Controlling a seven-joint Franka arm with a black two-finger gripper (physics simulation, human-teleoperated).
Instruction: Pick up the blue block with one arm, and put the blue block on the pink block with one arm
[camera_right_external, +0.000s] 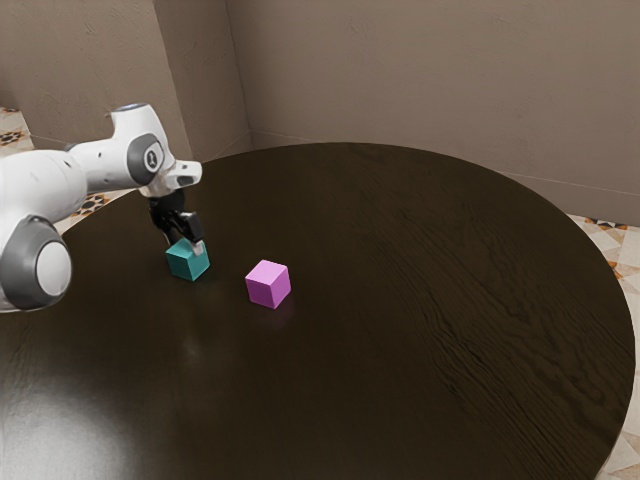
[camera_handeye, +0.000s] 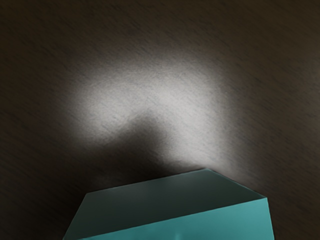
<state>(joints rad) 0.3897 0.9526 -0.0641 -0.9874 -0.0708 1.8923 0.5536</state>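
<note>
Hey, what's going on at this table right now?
A white robot arm has its gripper down right at the top of the blue block, which looks to be sitting on the dark round table. The pink block stands apart from it, toward the exterior view's right, with nothing on top. So the stacking has not been done yet; this is the pick-up stage.

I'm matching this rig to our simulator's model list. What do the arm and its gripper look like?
The arm is built of smooth, rounded white shells, with round grey caps at its joints. The wrist cap is grey too and bears a dark ring marking. The gripper at its end is small, black and angular.
</note>
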